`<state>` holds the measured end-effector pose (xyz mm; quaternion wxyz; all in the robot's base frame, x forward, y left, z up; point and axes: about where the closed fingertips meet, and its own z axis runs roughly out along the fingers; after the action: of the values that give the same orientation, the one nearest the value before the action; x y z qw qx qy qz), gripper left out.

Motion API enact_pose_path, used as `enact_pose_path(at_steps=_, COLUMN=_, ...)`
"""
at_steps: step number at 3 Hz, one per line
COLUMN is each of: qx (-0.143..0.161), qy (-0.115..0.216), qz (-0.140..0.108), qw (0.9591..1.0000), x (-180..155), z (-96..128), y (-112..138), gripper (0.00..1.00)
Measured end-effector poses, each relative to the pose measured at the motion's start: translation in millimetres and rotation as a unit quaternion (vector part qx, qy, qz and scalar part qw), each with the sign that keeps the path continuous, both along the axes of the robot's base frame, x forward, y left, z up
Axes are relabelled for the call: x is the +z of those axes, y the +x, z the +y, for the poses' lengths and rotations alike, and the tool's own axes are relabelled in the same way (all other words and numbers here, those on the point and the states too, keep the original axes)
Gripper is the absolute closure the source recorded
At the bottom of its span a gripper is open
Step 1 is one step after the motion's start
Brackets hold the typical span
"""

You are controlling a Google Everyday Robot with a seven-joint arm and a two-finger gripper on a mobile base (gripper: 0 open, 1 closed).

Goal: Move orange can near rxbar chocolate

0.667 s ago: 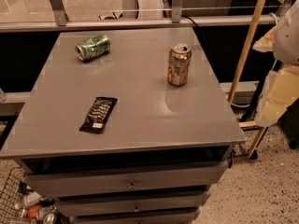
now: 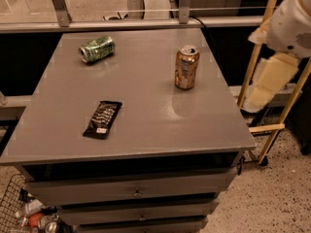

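Gripper (image 2: 268, 84) hangs right of the orange can (image 2: 186, 68), off the table (image 2: 204, 130); it's wide open. Can upright near the right edge. Rxbar chocolate (image 2: 102, 119) well left of it, bare tabletop between.

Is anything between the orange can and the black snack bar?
No, only bare table top lies between the orange can and the snack bar in the camera view. The gripper hangs beyond the table's right edge.
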<state>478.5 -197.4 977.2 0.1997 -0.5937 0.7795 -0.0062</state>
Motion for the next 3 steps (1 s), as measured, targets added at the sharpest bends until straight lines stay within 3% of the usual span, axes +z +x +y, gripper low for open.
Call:
enact_pose_path(at_steps=1, qx=0.004, qy=0.075, qz=-0.016, qw=0.9971, x=-0.1, z=35.5, y=58.7, gripper=0.00)
enact_pose_path(at_steps=2, qx=-0.005, qy=0.139, qz=-0.026, qw=0.9899, x=-3.6, z=75.9, y=105.2, gripper=0.00)
enact_pose_path(at_steps=3, qx=-0.029, qy=0.170, qz=-0.026, qw=0.9847, x=-15.9, z=101.4, y=141.8, gripper=0.00)
